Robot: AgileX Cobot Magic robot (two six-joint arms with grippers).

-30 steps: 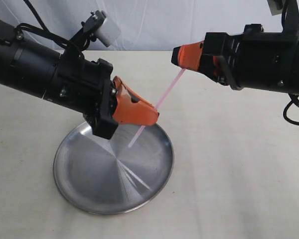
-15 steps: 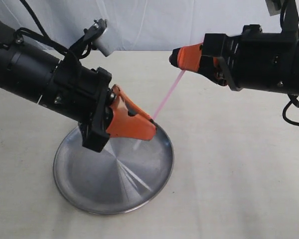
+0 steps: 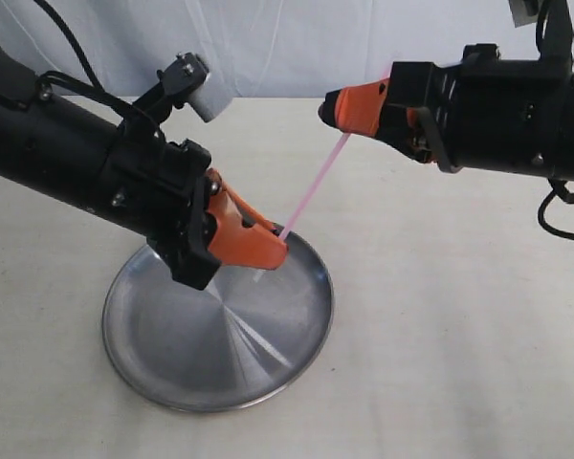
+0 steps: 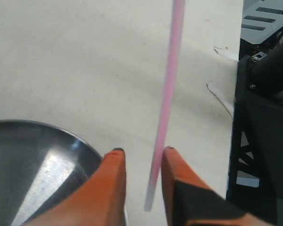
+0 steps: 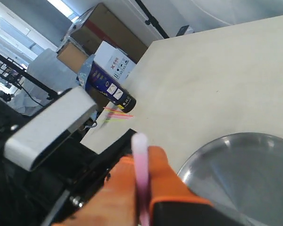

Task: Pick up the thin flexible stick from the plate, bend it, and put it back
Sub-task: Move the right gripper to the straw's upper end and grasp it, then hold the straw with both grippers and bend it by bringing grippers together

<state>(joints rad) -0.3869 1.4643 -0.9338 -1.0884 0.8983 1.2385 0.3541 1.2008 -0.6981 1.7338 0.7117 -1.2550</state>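
Note:
The thin pink stick hangs slanted in the air above the plate's far rim. My right gripper is shut on its upper end; in the right wrist view the stick is pinched between the orange fingers of this gripper. The stick's lower end sits in the gap of my left gripper, close to one finger. That gripper is open, its fingers standing apart either side of the stick. The steel plate lies on the table below, with nothing on it.
The pale table stretches right of the plate. Past the table's edge stand cardboard boxes and a dark blue can; several coloured sticks lie on the table near its edge. A black frame stands beyond the left gripper.
The right gripper has barely moved. The left gripper has shifted so that the stick's lower end now lies between its open fingers.

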